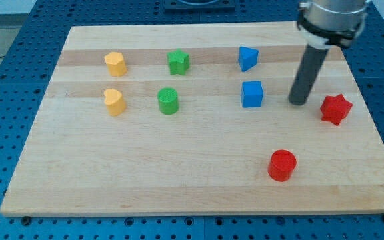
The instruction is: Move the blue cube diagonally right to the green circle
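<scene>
The blue cube (252, 94) sits right of the board's middle. The green circle (168, 101), a short cylinder, stands to its left at about the same height in the view. My tip (299, 103) rests on the board just right of the blue cube, a small gap apart, and left of the red star (335, 109).
A blue triangular block (247, 58) lies above the blue cube. A green star (178, 61) lies above the green circle. A yellow pentagon-like block (115, 63) and a yellow heart (114, 101) are at the left. A red cylinder (282, 165) is at the lower right. The wooden board (192, 193) ends on all sides.
</scene>
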Controlling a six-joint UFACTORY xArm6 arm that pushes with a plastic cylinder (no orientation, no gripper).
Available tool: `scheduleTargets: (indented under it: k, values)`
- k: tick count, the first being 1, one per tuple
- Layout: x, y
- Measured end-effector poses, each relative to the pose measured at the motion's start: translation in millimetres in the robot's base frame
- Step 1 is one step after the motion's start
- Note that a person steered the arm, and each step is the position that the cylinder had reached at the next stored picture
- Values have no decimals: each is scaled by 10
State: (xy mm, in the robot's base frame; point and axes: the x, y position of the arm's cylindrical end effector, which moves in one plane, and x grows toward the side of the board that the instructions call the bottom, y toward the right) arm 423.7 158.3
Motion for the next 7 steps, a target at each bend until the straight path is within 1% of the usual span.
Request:
scheduleTargets:
  k: [1,2,3,4,5,7]
  values:
    - [-46,-507]
    - [-174,-662]
    - [-322,-572]
    - [-366,-775]
    - [-271,-952]
    - [-54,-961]
